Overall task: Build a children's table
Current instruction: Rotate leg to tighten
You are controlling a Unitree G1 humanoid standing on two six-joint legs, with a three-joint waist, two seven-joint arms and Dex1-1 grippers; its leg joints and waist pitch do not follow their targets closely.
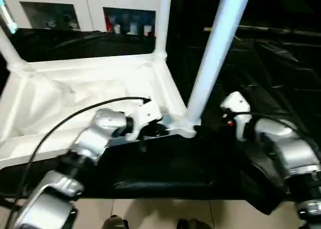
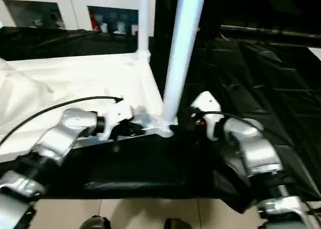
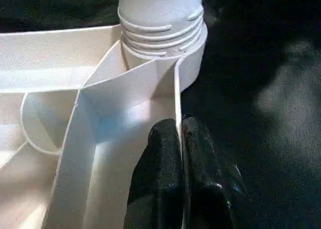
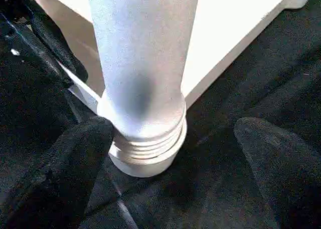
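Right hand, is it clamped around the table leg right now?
No, the right hand is open, its fingers spread on either side of the leg.

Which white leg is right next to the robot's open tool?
The big near leg, standing in the tabletop's near corner socket. The right tool is open around its base. The other legs stand at the far corners.

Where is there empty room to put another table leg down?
The black cloth in front of the tabletop, between the two arms, is bare. So is the cloth right of the near leg, beyond the right gripper. It is crowded at the near corner, where the left gripper pinches the rim.
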